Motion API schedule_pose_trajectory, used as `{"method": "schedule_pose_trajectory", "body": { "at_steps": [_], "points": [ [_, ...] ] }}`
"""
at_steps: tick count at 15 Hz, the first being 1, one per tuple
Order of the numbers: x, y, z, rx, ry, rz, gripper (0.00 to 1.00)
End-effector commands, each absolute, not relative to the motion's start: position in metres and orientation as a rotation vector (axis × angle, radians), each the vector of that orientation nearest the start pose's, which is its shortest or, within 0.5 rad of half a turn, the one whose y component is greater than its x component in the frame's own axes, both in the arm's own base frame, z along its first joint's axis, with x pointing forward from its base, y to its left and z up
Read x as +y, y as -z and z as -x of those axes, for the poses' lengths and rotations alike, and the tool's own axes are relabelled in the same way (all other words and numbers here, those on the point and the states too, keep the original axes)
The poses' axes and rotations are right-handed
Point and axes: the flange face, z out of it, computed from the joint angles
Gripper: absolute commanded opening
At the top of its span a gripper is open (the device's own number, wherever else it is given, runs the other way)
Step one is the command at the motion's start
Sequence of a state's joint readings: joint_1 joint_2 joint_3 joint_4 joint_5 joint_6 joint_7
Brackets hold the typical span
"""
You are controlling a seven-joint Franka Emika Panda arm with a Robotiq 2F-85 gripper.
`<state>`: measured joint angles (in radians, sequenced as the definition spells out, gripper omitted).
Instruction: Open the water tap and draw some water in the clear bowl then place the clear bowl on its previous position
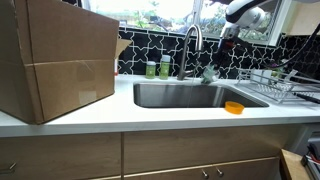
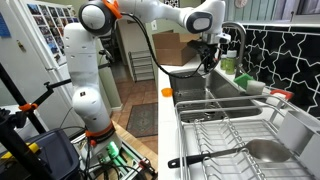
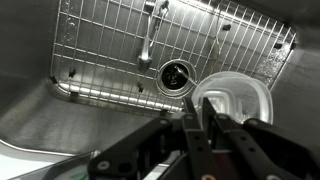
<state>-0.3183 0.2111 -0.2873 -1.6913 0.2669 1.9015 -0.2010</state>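
Clamping the pincer [image 3: 202,118] onto the near rim of the bowl [image 3: 238,95] in the wrist view, with the fingers drawn tight on that rim. Holding the bowl above the sink [image 3: 40,115], just beside the drain [image 3: 177,73] as seen from above. Hiding part of the wire grid [image 3: 100,45] on the sink floor behind the bowl. Showing a slim steel piece over the grid's far side, too blurred to name.

Crowding the near end of the bench [image 1: 150,120] in an exterior view with a big cardboard box [image 1: 55,60], well apart from the bowl. Resting an orange dish [image 1: 233,107] on the bench's front edge, near the sink's corner. Standing a wire rack [image 1: 272,85] beyond that dish, beside the sink and below the arm [image 1: 245,14]. Hanging the bowl low over the back of the sink, just beside the tap [image 1: 192,42]; not being able to tell whether the bowl is under the spout. Lining two green bottles [image 1: 158,68] behind the sink against the tiled wall, on the tap's far side from the bowl.

Filling the foreground of an exterior view with the rack, a long-handled utensil [image 2: 215,155] lying across it. Reaching the arm over the sink beyond the rack, with the tap rising close behind the pincer.
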Motion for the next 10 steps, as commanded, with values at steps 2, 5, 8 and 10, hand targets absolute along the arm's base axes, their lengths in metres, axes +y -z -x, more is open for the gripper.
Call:
{"method": "schedule_pose_trajectory", "body": {
  "at_steps": [2, 5, 8, 10],
  "points": [
    [-0.335, -0.471, -0.555, 0.711, 0.176, 2.88, 0.03],
    [-0.335, -0.47, -0.564, 0.715, 0.222, 2.882, 0.03],
    [-0.332, -0.468, -0.572, 0.7, 0.241, 2.875, 0.03],
    [-0.33, -0.466, -0.576, 0.697, 0.249, 2.864, 0.03]
  ]
}}
